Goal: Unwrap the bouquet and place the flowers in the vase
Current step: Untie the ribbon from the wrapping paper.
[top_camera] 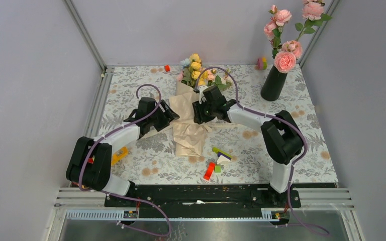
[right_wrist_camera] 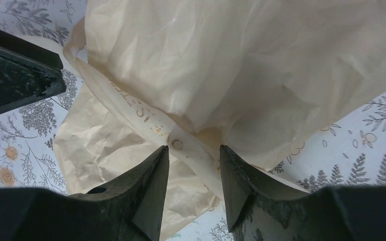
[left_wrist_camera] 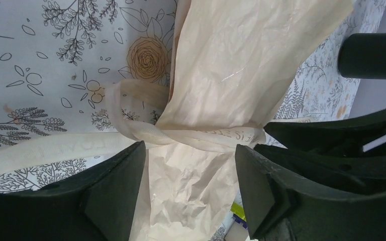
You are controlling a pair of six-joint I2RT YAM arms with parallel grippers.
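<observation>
Pincer states: the left pincer (left_wrist_camera: 190, 146) is held with its jaws parted, nothing clamped. The knotted ribbon (left_wrist_camera: 206, 135) and crinkled beige paper wrap (left_wrist_camera: 231, 65) are seen just beyond the gap. The right pincer (right_wrist_camera: 194, 147) is likewise held apart. The printed ribbon runs slantwise through its gap, and whether it touches either finger cannot be told.

In the overhead view the bouquet (top_camera: 188, 123) is laid at the middle of the counter (top_camera: 140, 90). The flowers (top_camera: 196, 68), yellow, pink and pale blue, are pointed toward 12 o'clock, and the paper tail is spread toward 6 o'clock. The wrap is flanked by the left pincer at 9 o'clock and the right pincer at 3 o'clock, both at the tied waist.

The vase (top_camera: 273, 83), black and upright, is placed well apart from the bouquet, toward 2 o'clock. Tall pink roses (top_camera: 285, 60) are carried in it. Small coloured blocks (top_camera: 216, 163) are scattered near the paper tail at 5 o'clock.
</observation>
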